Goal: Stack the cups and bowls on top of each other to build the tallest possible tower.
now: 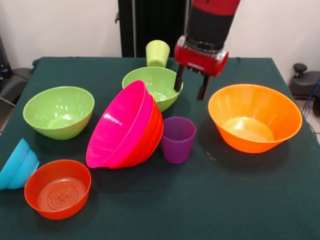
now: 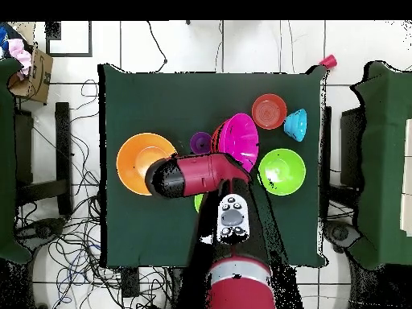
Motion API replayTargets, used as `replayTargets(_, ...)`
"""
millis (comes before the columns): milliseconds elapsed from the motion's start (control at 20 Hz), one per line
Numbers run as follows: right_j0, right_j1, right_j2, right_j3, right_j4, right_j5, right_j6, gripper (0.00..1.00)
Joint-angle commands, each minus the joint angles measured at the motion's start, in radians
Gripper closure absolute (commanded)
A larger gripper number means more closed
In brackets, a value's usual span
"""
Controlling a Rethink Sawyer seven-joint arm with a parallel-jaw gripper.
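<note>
My gripper (image 1: 189,91) is open and empty. It hangs above the table between a lime green bowl (image 1: 155,85) and the large orange bowl (image 1: 255,117). The large pink bowl (image 1: 122,122) lies tilted on its side, nested over the red-orange bowl (image 1: 152,135). The purple cup (image 1: 177,139) stands upright beside them. The lime green cup (image 1: 157,52) lies on its side behind the green bowl. A second green bowl (image 1: 59,111) sits at the left. The small blue bowl (image 1: 17,164) lies tipped beside the small orange-red bowl (image 1: 57,188). The red cup (image 2: 327,61) lies at the table's corner in the overhead view.
The dark green table (image 1: 240,200) has bare cloth along its front edge and front right. The black pedestal (image 1: 150,25) stands behind the green cup. In the overhead view my arm (image 2: 197,173) hides the gripper and the middle bowl. Cables and a cardboard box (image 2: 32,68) lie on the floor.
</note>
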Motion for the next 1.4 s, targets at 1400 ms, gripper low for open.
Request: replayTargets(1400,-0.115,0.241,0.133,-0.258,-0.248,-0.082,-0.093,0.0)
